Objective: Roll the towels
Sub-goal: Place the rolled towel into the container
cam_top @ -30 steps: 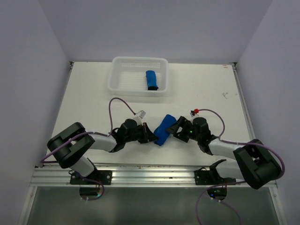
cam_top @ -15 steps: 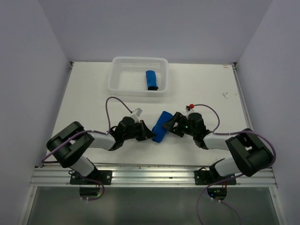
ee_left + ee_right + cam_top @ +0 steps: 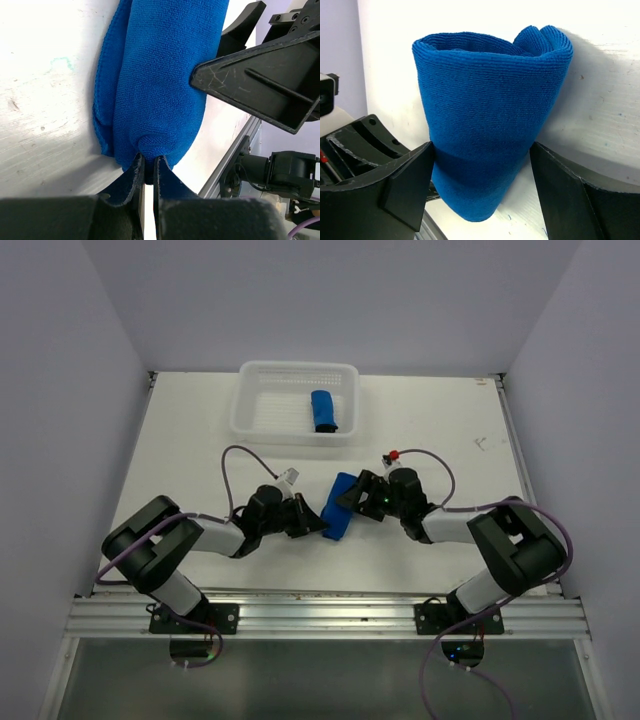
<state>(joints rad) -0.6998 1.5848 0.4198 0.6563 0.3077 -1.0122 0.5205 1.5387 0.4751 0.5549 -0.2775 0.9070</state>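
Note:
A rolled royal-blue towel (image 3: 338,515) lies on the white table between my two grippers. My left gripper (image 3: 318,524) is shut on the roll's near end, pinching a bit of cloth (image 3: 149,162). In the left wrist view the towel (image 3: 160,75) stretches away from the fingertips. My right gripper (image 3: 352,502) stands open and straddles the roll's other end (image 3: 485,125): one finger (image 3: 410,175) touches the cloth, the other finger (image 3: 570,190) stands a little apart. A second rolled blue towel (image 3: 323,411) lies in the white basket (image 3: 262,430).
The basket stands at the back of the table, left of centre. Purple cables loop from both wrists over the table. The aluminium rail (image 3: 330,615) with the arm bases runs along the near edge. Grey walls close in both sides.
My right gripper has slid left and farther over the towel's end. The towel and my left gripper have shifted slightly toward the back. The left grip stays shut.

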